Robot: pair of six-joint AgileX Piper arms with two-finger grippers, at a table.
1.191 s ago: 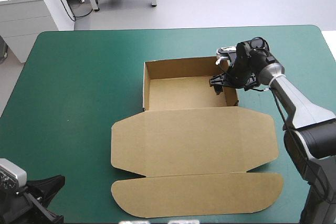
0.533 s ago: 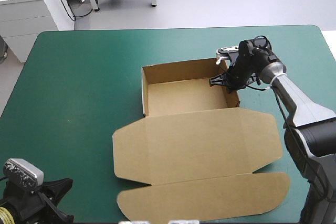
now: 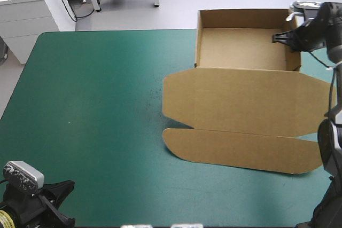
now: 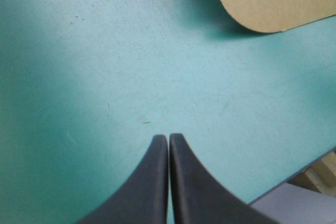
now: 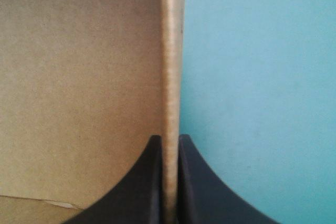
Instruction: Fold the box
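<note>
Box [image 3: 248, 46] sits toward 1 o'clock on the table [image 3: 96, 105], and most of the folding looks done; its four walls stand up around the floor as an open tray; in the high view the far wall reaches past the table's far edge, and you cannot tell from here whether the tray is lifted off the teal-green cover or only tipped. Its lid [image 3: 246, 102] spreads flat from the tray's near wall toward 6 o'clock; the long tuck flap [image 3: 240, 150] lies beyond the lid, nearest you, rounded at both ends and raised off the cover.

Your right jaws are pinched all but together on the tray's right-hand wall, at about 3 o'clock of the tray near its far corner; the right wrist view shows that wall's edge [image 5: 171, 77] running straight ahead between them, brown board on one side and teal-green cover on the other. Your left jaws are pressed together on nothing, low over bare cover at the table's 7 o'clock corner, well apart from the box; only one rounded end of the flap [image 4: 273, 1] shows ahead of them.

By my reading the walls are raised and tucked; what remains unfolded is the lid and its flap, neither of which shows a crease turned up; the left arm has no hold on the board for that.
</note>
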